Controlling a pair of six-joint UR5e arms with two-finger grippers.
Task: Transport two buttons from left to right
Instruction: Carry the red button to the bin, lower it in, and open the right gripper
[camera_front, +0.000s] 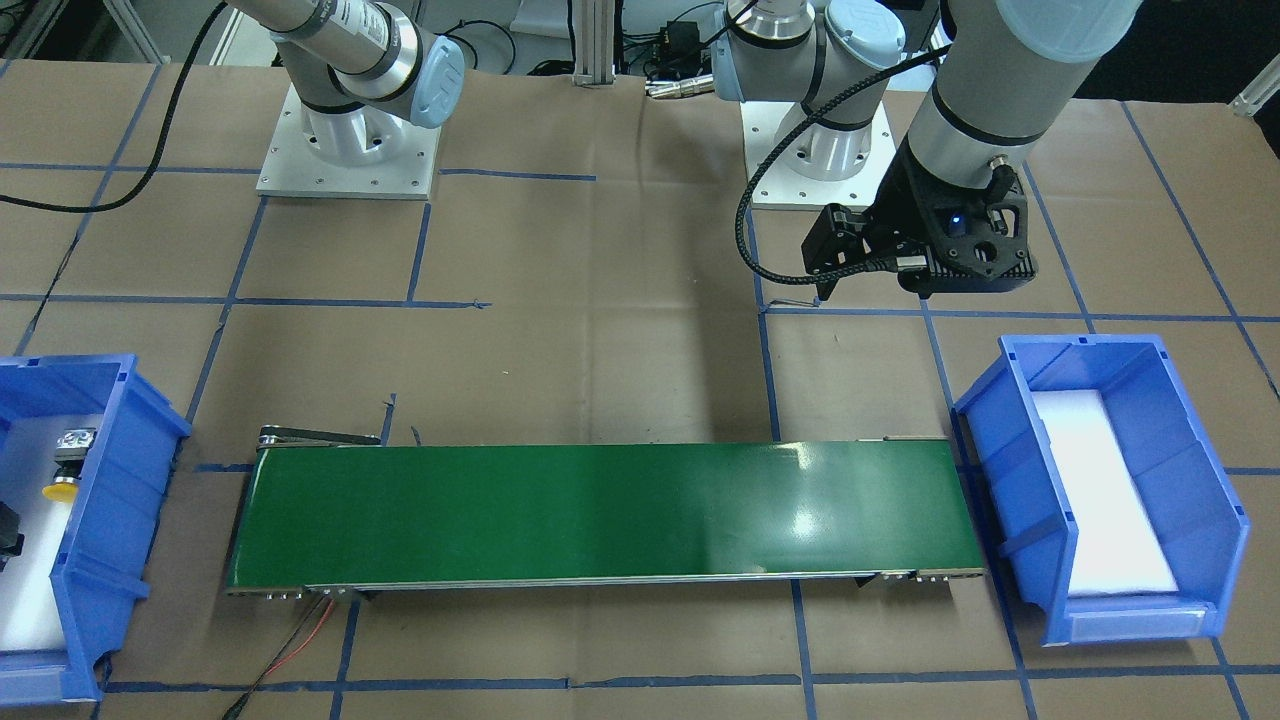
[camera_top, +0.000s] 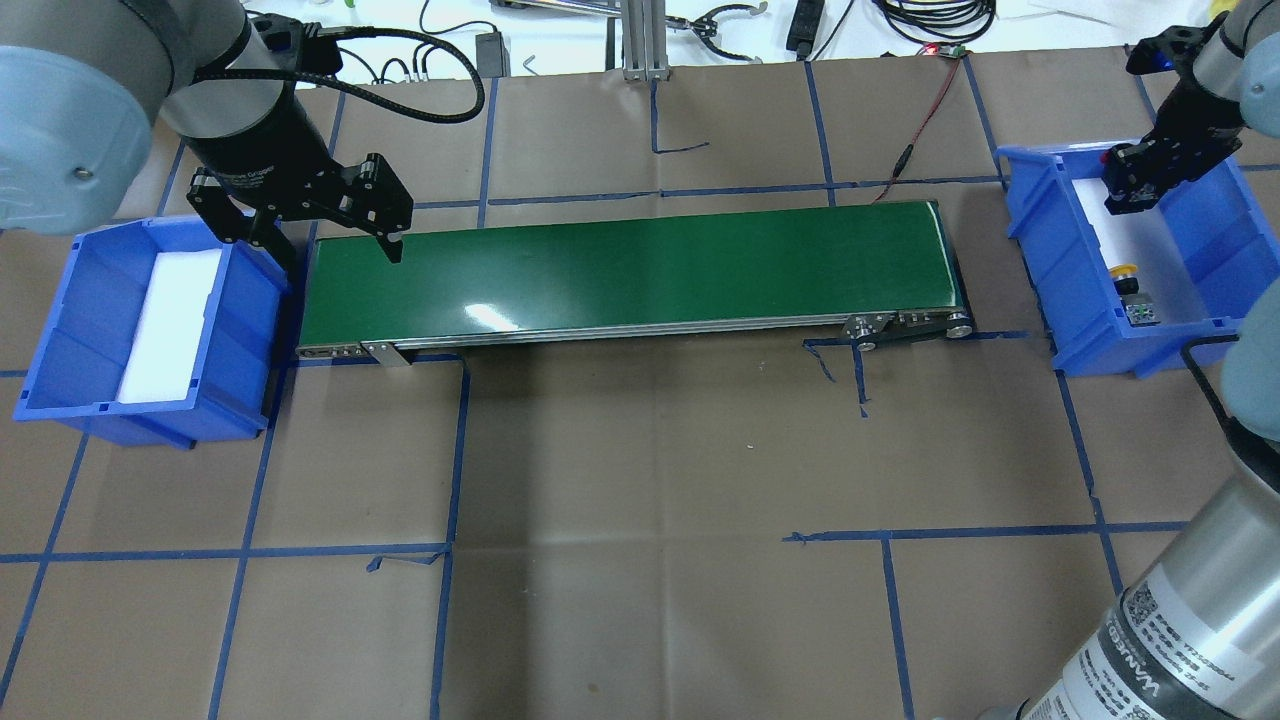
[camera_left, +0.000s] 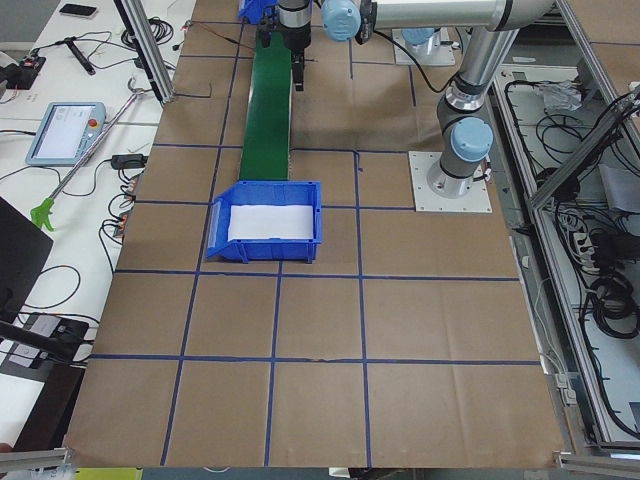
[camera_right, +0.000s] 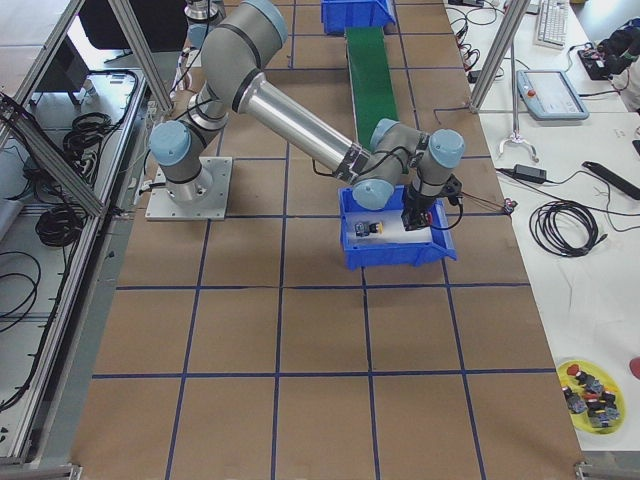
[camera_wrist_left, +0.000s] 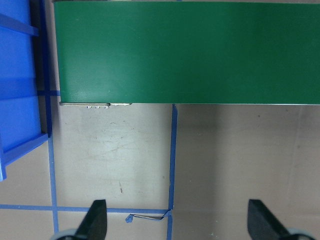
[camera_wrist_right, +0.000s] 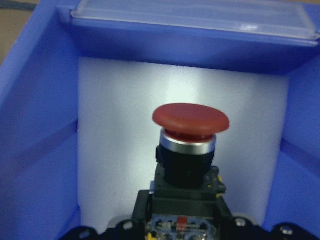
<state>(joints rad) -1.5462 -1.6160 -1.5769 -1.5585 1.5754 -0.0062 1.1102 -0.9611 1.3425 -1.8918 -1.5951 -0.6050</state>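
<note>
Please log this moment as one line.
right hand: holds red button over bin | yellow button: in bin | left hand: open

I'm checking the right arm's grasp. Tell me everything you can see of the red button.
The red button has a matte red mushroom cap, a shiny metal ring beneath it and a black blocky body with a small red mark near its base. The right gripper holds it by the body, cap pointing to the top of the wrist picture, over the white foam inside the blue bin. Whether it touches the foam cannot be told.
</note>
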